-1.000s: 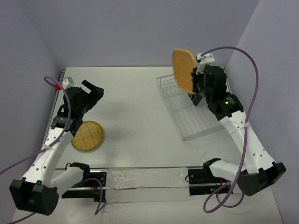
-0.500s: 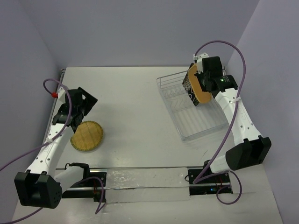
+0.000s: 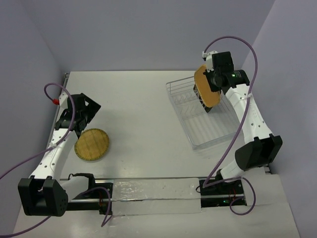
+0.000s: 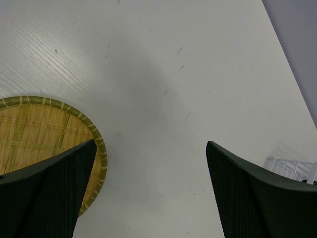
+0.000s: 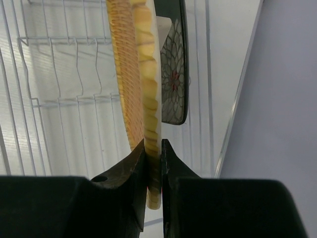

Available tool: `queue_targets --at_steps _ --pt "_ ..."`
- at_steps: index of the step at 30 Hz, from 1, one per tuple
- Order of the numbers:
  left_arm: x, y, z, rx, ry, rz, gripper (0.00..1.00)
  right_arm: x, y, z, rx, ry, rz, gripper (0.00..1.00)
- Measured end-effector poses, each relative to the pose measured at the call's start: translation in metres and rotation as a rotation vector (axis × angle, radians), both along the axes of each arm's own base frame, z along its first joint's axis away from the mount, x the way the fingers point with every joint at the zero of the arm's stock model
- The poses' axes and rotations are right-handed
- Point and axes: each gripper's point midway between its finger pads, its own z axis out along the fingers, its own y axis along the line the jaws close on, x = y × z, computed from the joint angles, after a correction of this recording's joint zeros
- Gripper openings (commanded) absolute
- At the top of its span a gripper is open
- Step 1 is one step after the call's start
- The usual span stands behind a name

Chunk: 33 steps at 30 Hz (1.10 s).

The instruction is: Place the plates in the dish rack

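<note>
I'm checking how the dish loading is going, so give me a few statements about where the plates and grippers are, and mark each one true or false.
1. The right gripper is clamped on the rim of the orange plate. True.
2. The orange plate lies flat on the table. False: it is held on edge over the dish rack.
3. The black flowered plate stands on edge in the rack, right beside the orange plate. True.
4. The left gripper is holding the yellow-green plate. False: it is wide open and empty, and that plate lies flat on the table under it.
</note>
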Motion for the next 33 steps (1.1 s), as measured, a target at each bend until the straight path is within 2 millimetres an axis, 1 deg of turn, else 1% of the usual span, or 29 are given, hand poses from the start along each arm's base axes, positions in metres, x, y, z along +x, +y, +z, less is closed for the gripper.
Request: queue_targets --at_steps 2,7,14,17,19,22,23,24,25,26,27,28,29,32,33 --pt "0.0 0.002 -0.001 0.0 0.002 0.006 0.99 0.002 0.002 -0.005 0.008 0.014 -0.006 0.0" --pt "-0.001 0.007 -0.004 0.001 0.009 0.02 0.99 0.004 0.002 -0.024 0.003 0.083 -0.02 0.0" --pt "-0.004 0.009 -0.008 -0.002 0.023 0.033 0.99 0.012 0.01 -0.046 -0.009 0.149 -0.008 0.0" --pt "-0.009 0.013 -0.012 0.001 0.046 0.053 0.99 0.016 0.017 -0.053 -0.02 0.167 0.005 0.05" --pt "-0.015 0.017 -0.018 0.0 0.068 0.08 0.99 0.018 0.022 -0.059 -0.031 0.181 0.013 0.1" --pt "-0.028 0.028 -0.03 -0.012 0.124 0.142 0.99 0.021 0.026 -0.068 -0.044 0.201 0.019 0.18" --pt "-0.034 0.033 -0.035 -0.023 0.145 0.173 0.99 0.024 0.027 -0.068 -0.047 0.197 0.017 0.21" --pt "-0.04 0.04 -0.04 -0.028 0.169 0.208 0.99 0.026 0.029 -0.068 -0.044 0.191 0.016 0.23" --pt "-0.047 0.05 -0.046 -0.036 0.192 0.258 0.99 0.027 0.03 -0.069 -0.043 0.19 0.014 0.28" --pt "-0.054 0.058 -0.052 -0.042 0.214 0.301 0.99 0.028 0.03 -0.069 -0.043 0.186 0.011 0.3" --pt "-0.062 0.067 -0.058 -0.049 0.235 0.345 0.99 0.031 0.03 -0.07 -0.041 0.18 0.007 0.35" --pt "-0.069 0.074 -0.064 -0.055 0.256 0.384 0.99 0.032 0.031 -0.071 -0.038 0.175 0.002 0.44" --pt "-0.077 0.081 -0.07 -0.065 0.274 0.421 0.99 0.033 0.031 -0.071 -0.036 0.172 0.0 0.5" --pt "-0.1 0.097 -0.088 -0.104 0.312 0.518 0.99 0.035 0.031 -0.072 -0.031 0.163 -0.009 0.65" --pt "-0.108 0.1 -0.093 -0.116 0.324 0.546 0.99 0.036 0.031 -0.072 -0.03 0.16 -0.01 0.68"
